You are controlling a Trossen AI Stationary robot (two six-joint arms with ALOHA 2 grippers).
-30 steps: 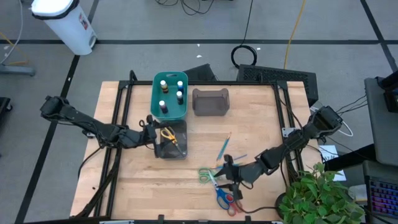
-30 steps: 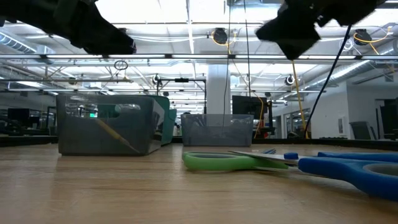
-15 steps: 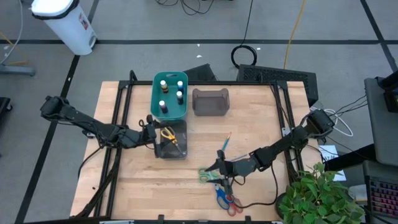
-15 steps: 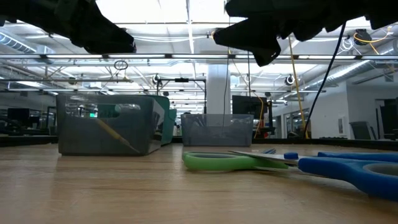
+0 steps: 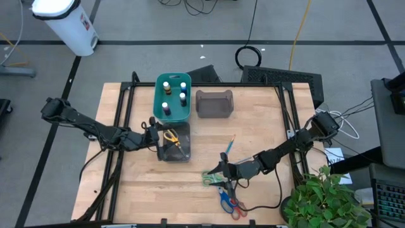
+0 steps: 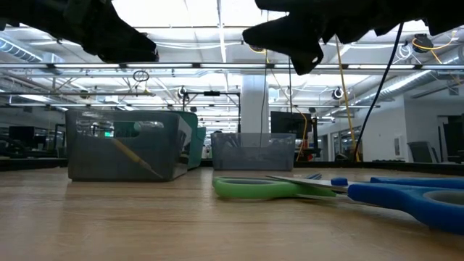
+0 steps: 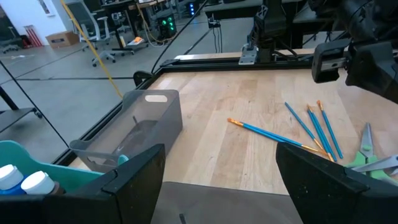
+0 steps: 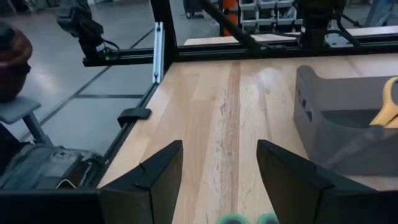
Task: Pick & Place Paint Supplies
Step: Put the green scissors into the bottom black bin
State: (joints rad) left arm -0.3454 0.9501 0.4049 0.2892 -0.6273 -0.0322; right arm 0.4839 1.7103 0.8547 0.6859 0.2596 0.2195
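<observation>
Scissors point(image 5: 211, 178) lie at lower centre, under the right gripper point(image 5: 223, 166), whose fingers are spread and empty. Left gripper point(image 5: 154, 134), wide open and empty, hangs at centre-left by a grey bin point(image 5: 174, 143).

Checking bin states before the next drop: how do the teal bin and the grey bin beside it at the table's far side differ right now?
The teal bin holds several white-capped paint bottles; the grey bin shows nothing inside it from above. The teal bin is opaque and brightly coloured; the grey bin is dull and translucent. In the high view the teal bin looks larger than the grey one. Both are rectangular plastic bins standing side by side on the table.
</observation>
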